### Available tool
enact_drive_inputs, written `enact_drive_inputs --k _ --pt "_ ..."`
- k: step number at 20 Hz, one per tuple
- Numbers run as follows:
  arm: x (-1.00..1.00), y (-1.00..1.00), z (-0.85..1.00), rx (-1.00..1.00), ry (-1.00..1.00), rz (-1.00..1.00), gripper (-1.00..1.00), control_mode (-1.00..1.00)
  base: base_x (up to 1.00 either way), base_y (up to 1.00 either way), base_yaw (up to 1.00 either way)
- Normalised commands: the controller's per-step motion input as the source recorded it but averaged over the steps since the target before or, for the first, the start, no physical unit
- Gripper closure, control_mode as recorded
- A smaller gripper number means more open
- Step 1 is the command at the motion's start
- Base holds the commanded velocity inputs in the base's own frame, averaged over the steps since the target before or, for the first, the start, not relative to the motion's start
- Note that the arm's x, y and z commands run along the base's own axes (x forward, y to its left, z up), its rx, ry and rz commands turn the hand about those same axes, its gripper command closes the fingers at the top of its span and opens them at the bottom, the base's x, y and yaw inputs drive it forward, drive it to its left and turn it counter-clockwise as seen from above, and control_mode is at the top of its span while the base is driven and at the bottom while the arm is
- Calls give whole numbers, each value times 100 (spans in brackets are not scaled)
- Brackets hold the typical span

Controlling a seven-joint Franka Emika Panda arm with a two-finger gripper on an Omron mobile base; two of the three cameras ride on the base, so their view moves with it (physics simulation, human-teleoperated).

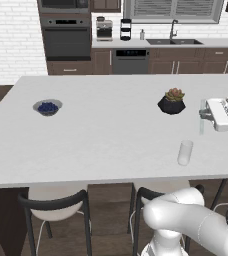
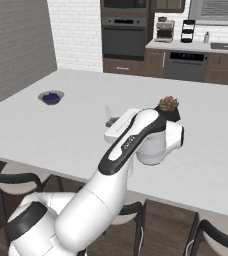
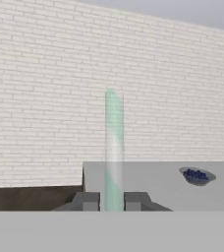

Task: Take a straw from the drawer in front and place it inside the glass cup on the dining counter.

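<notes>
Presently, your stock runs as follows.

Item one: the dining counter (image 1: pixel 101 135), white-topped, with stools tucked under its near edge; it is the work surface, and the arm reaches out over its right part.

Item two: a black plant pot (image 1: pixel 171 104) and a bowl of blue berries (image 1: pixel 47 107), standing well apart on the counter. Neither belongs to your job, so steer round them.

Item three: the glass cup (image 1: pixel 185 152), upright near the counter's near edge, mouth up and unobstructed, ready to receive.

Item four: the gripper (image 3: pixel 112 202), clenched on the straw (image 3: pixel 114 147). You hold it partway along, so the lower length stands clear of the fingers and can enter the cup first.

In the left base view the straw hangs beyond and to the right of the cup, above the counter. Delivery looks outstanding: you likely must bring the straw over the cup's mouth before letting go.
</notes>
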Motion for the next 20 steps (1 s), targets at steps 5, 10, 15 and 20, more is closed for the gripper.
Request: enact_drive_inputs --k 5,10,15,20 --pt "0 0 -44 0 0 -9 100 -100 0 0 0" --pt "3 0 -24 0 0 -8 100 -100 0 0 0" --pt "22 0 -20 0 0 -8 100 -100 0 0 0" --pt "30 0 -15 0 0 -6 100 -100 0 0 0"
